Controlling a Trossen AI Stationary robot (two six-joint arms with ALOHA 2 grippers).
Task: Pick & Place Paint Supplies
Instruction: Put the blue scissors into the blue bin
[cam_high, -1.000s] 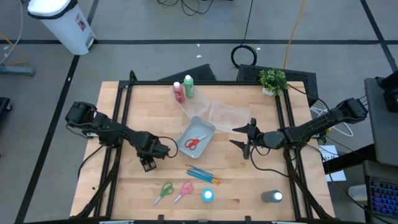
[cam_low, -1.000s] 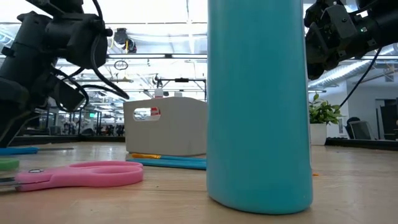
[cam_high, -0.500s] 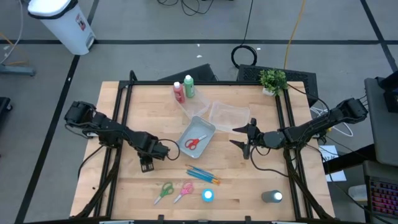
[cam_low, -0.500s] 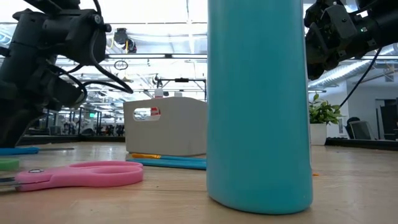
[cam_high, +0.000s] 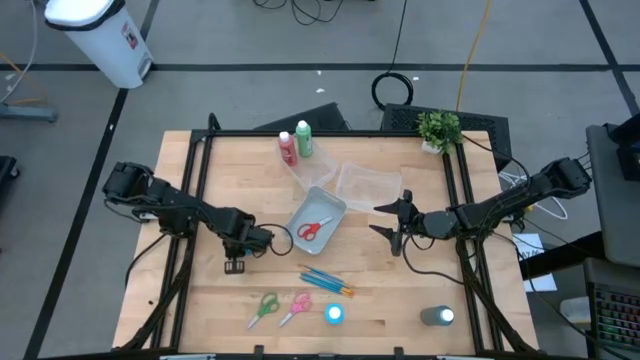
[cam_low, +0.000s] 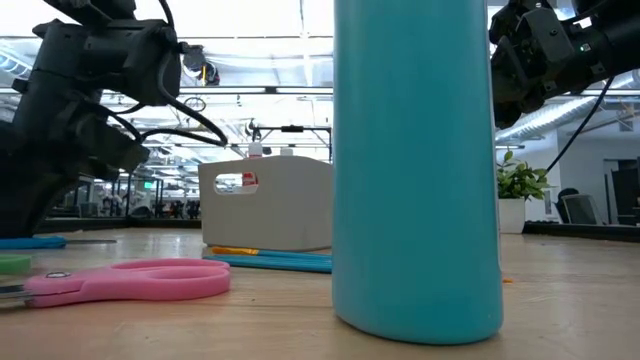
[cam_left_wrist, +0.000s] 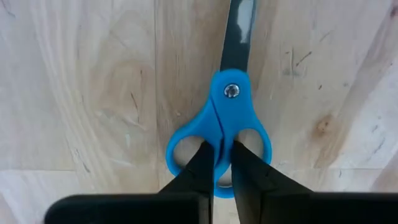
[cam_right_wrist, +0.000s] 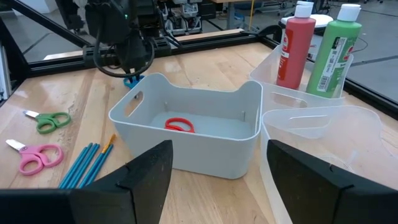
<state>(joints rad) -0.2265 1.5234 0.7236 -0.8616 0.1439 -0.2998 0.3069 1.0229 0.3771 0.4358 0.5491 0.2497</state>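
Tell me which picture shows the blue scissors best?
The left wrist view: the blue scissors fill it, with the left end effector shut on the handle. In the right wrist view only a blue bit shows under that arm. The high view hides them.

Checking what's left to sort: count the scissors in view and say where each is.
4. Red scissors in the grey tub; blue scissors pinched by the left gripper; green scissors and pink scissors on the table's near edge.

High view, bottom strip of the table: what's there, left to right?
Green scissors → pink scissors → light blue bottle → grey bottle. The blue brushes lie just above that row, over the pink scissors and light blue bottle, so I left them out of the order.
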